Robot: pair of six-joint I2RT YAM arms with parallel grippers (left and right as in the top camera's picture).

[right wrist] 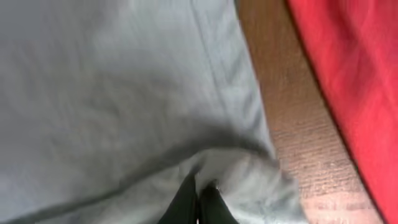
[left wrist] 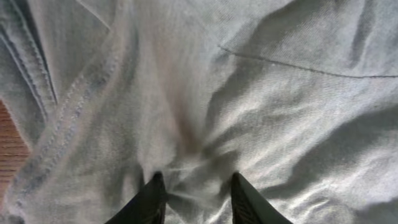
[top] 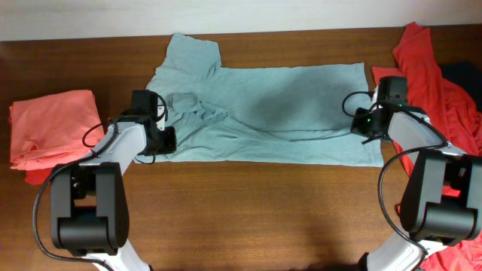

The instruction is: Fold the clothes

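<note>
A pale grey-blue T-shirt (top: 279,113) lies spread across the table, one sleeve pointing to the far side. My left gripper (top: 167,134) is at the shirt's left end, near the collar and sleeve seams. In the left wrist view its fingers (left wrist: 196,186) are apart and press into the T-shirt (left wrist: 280,106), with a ridge of cloth bunched between them. My right gripper (top: 367,124) is at the shirt's right hem. In the right wrist view its fingers (right wrist: 199,190) are shut on a fold of the T-shirt (right wrist: 112,81).
A folded salmon-pink garment (top: 53,124) lies at the left edge. A red garment (top: 425,71) is heaped at the right, close to the right gripper, and shows in the right wrist view (right wrist: 348,74). A dark item (top: 463,75) lies behind it. Bare wooden table (top: 263,203) runs along the front.
</note>
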